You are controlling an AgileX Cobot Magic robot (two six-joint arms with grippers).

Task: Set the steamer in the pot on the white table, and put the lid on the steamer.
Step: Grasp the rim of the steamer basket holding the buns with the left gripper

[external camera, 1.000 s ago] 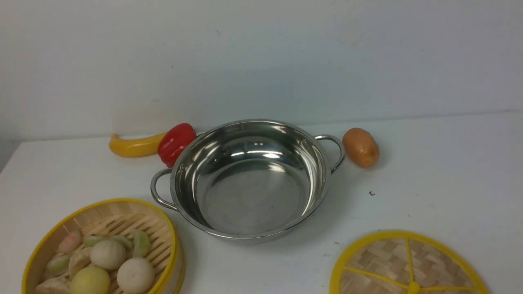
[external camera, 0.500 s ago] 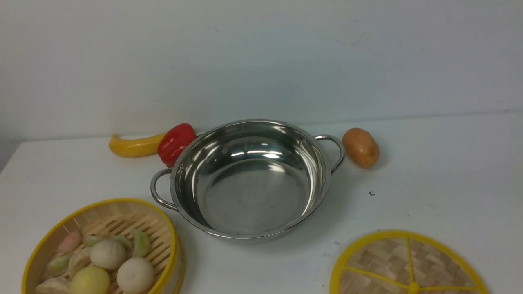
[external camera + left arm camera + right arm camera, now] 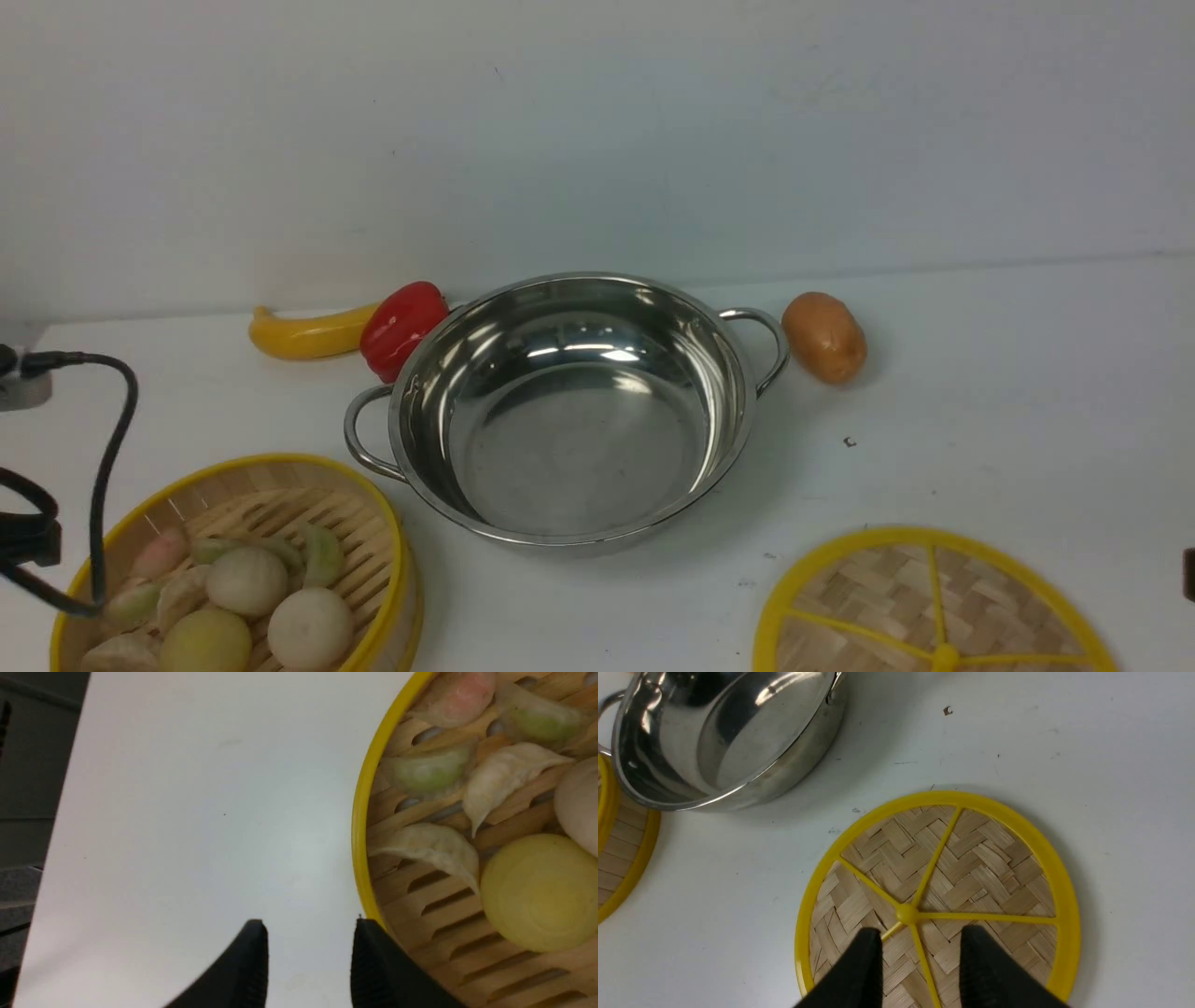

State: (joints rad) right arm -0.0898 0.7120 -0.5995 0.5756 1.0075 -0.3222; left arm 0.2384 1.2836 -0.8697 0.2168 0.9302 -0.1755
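One basket, the steamer (image 3: pixel 233 481), sits full of dumplings (image 3: pixel 430 767) at the near left of the white table (image 3: pixel 980 373), left of the pot (image 3: pixel 569 467). Your left gripper (image 3: pixel 310 952) is nearest. It hangs just left of the yellow rim, jaws apart, holding nothing. Your right gripper (image 3: pixel 920 952) hangs over the lid (image 3: pixel 971 868), jaws apart and empty too.

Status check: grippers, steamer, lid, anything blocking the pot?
Left gripper open, empty, beside steamer. Right gripper open, empty, above lid. Both items on white table, pot empty. Red pepper beside pot's far rim, not inside.
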